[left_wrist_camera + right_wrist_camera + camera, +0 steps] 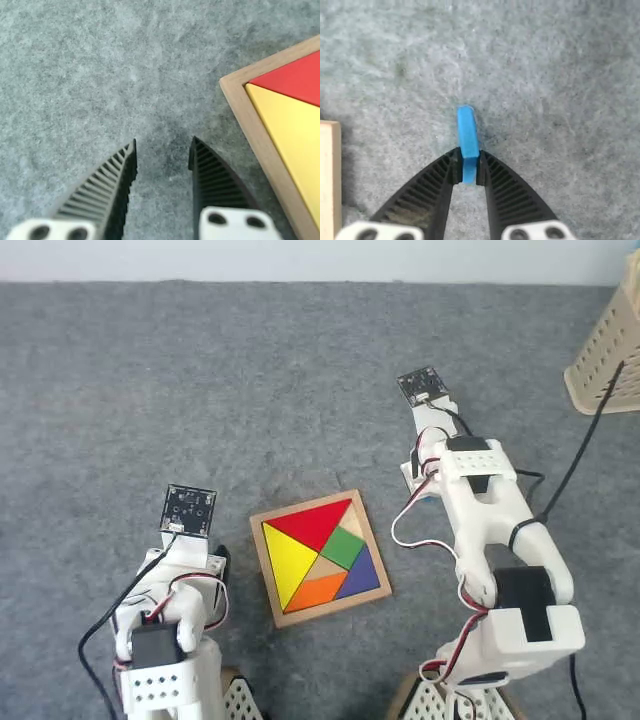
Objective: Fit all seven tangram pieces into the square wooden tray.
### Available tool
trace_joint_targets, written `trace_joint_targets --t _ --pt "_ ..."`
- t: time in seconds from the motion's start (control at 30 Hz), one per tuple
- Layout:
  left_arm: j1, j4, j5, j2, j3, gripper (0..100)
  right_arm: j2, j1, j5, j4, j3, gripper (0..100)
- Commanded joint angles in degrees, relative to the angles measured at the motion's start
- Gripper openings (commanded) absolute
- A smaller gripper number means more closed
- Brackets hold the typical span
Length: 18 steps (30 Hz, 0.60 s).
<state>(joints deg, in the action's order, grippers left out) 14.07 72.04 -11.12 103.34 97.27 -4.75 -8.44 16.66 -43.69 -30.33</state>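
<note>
The square wooden tray [268, 523] lies on the grey mat between the two arms. In it sit a red triangle [315, 523], a yellow triangle [285, 562], a green square [343, 547], an orange piece [318, 590] and a purple piece [360, 575]; two small patches of bare wood show among them. My right gripper [468, 152] is shut on a small blue piece [466, 127], held on edge just over the mat, to the right of the tray. My left gripper [164, 146] stands open and empty over the mat beside a tray corner [239, 86].
A beige perforated basket [608, 348] stands at the far right edge, with a black cable [578, 462] running from it toward the right arm. Open grey mat stretches behind and to the left of the tray.
</note>
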Motion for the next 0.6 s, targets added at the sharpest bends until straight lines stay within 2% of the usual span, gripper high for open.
trace_joint_targets --t 0.0,0.23,0.37,0.57 --pt "0.0 0.3 -0.3 0.4 -0.7 17 0.1 -1.2 0.0 1.2 0.4 1.0" --pt "0.0 0.3 -0.3 0.4 -0.7 17 0.0 -3.9 2.1 0.4 -0.4 1.7" --pt "0.0 0.3 -0.3 0.4 -0.7 17 0.0 -3.9 2.1 -0.1 -0.4 7.6" --pt "0.0 0.3 -0.3 0.4 -0.7 17 0.0 -4.1 2.5 0.0 -0.4 6.9"
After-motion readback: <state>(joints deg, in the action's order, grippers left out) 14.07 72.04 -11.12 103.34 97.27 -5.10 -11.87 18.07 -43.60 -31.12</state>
